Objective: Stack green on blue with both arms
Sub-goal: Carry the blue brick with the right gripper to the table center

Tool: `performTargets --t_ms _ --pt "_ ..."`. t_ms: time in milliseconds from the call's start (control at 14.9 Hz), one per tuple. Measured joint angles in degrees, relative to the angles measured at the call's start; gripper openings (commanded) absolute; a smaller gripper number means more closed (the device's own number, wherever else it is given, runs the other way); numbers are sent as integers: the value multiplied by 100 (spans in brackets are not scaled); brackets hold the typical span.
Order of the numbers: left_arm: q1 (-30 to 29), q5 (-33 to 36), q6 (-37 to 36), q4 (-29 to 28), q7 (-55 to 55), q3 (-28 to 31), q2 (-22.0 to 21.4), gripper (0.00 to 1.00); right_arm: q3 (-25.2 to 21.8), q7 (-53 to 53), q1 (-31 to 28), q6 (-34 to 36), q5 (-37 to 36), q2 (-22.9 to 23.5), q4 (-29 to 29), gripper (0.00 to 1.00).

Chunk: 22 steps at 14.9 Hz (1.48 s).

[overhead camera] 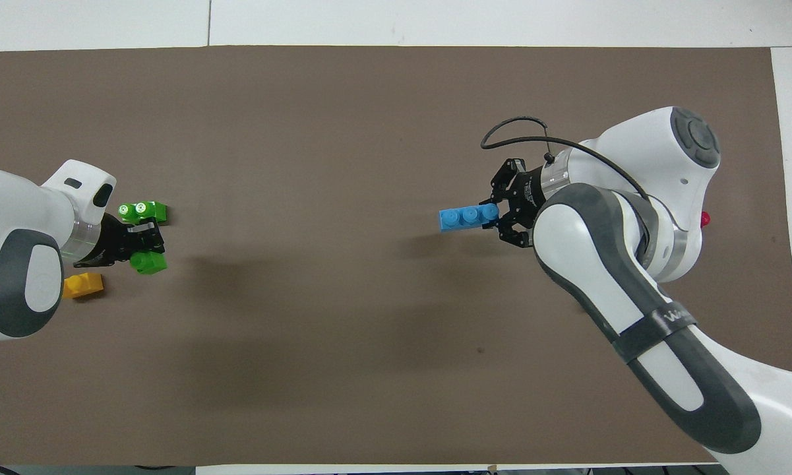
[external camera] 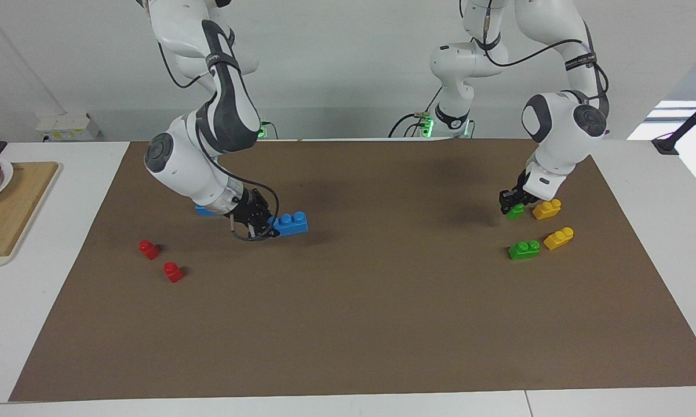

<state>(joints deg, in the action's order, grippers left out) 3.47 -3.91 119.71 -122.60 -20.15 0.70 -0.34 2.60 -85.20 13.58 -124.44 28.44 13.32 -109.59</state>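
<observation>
My right gripper (external camera: 270,226) is shut on one end of a three-stud blue brick (external camera: 291,223) and holds it level well above the brown mat; the gripper (overhead camera: 499,215) and brick (overhead camera: 467,218) also show in the overhead view. A second blue brick (external camera: 204,211) lies mostly hidden under the right arm. My left gripper (external camera: 514,204) is shut on a green brick (external camera: 516,212) well above the mat; both show overhead, gripper (overhead camera: 146,247) and brick (overhead camera: 149,263). The other green brick (external camera: 524,249) lies free, farther from the robots (overhead camera: 143,211).
Two yellow bricks (external camera: 546,209) (external camera: 558,238) lie beside the green ones, toward the left arm's end. Two red bricks (external camera: 148,249) (external camera: 173,271) lie toward the right arm's end. A wooden board (external camera: 17,208) with a plate (external camera: 3,174) sits off the mat (external camera: 353,324).
</observation>
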Motion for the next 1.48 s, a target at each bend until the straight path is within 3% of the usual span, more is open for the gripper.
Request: performTargets --t_ms 604,1142,1478 --pt "194 -5 -245 247 -2349 -18 14 0 5 -937 1016 -1359 317 0 -387 0" --pt "245 -336 -251 452 -3681 -22 81 0 8 -937 1399 -1850 498 326 -581 0" --pt "301 -349 -250 698 -5258 -24 178 0 8 -937 1611 -2204 646 594 -596 0"
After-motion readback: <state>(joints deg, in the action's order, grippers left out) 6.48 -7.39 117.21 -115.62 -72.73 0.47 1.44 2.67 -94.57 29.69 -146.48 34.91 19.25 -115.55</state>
